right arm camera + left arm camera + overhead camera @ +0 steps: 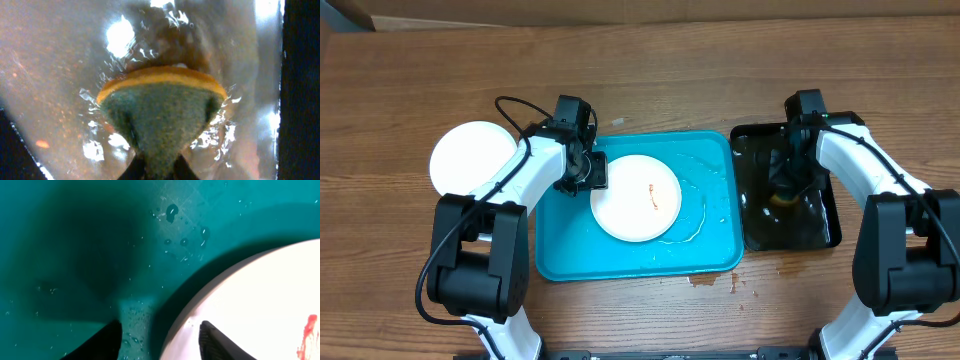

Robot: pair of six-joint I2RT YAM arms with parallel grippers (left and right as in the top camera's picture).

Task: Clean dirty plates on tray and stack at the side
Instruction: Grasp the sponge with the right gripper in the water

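One plate in tray; left gripper apart; right gripper clamps sponge, black tray.

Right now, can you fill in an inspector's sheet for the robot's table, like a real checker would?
Surface: wooden table; small dark spots near the turquoise tray's front right corner.
Job's things: turquoise tray, wet with droplets; smeared plate lying in it; clean-looking plate on the table left of it. No third plate seen.
Also for the job: black tray holding water, right of the turquoise tray; sponge.
Grippers: left gripper open, fingers either side of the smeared plate's edge; right gripper shut on the sponge over the black tray.
Cables: black cable looping beside the left arm.
Surroundings: nothing seen.
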